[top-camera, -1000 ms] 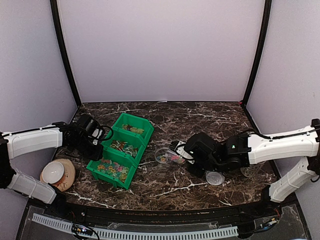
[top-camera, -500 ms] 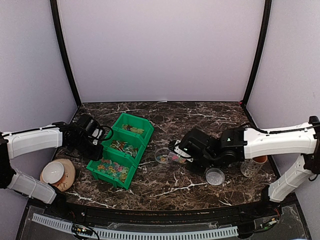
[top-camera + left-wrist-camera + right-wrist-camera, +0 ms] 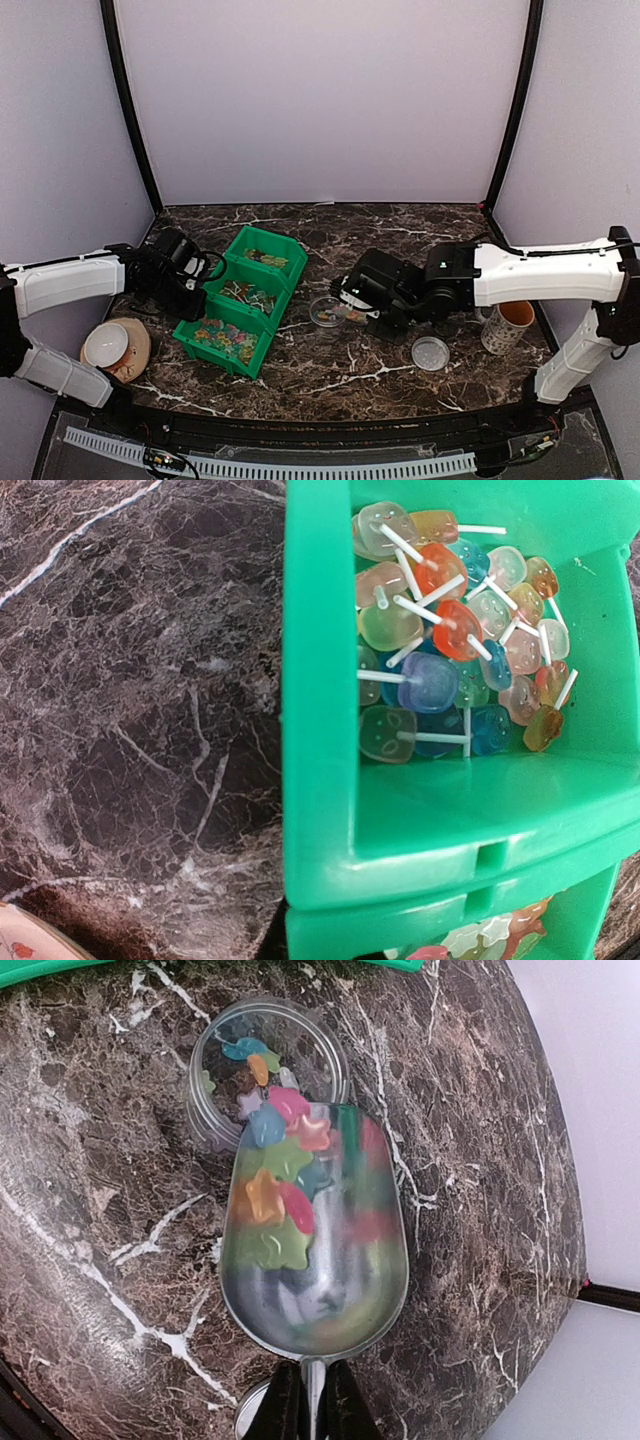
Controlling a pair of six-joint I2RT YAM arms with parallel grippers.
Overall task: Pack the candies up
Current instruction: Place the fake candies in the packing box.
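Lying in a heap at the front of the scoop (image 3: pixel 340 1260), the candies (image 3: pixel 275 1175) hung over the open tub (image 3: pixel 197 1120). A few more lay inside the tub. The right gripper (image 3: pixel 305 1405) was closed tight on the scoop's thin handle. The back of the scoop was shiny and blurry, so it was hard to tell candy from its mirror picture there. The right arm hid part of the tub from above. The lid (image 3: pixel 430 353) lay near on the table (image 3: pixel 400 230), and a mug (image 3: pixel 505 327) stood just beside the arm. Close by to the left was the green bin (image 3: pixel 320 730), with lollipops (image 3: pixel 440 650) in one part. The left gripper (image 3: pixel 188 283) sat at the bin's edge, closed, but I could not tell if it held the bin. A bowl (image 3: pixel 105 343) sat near it.
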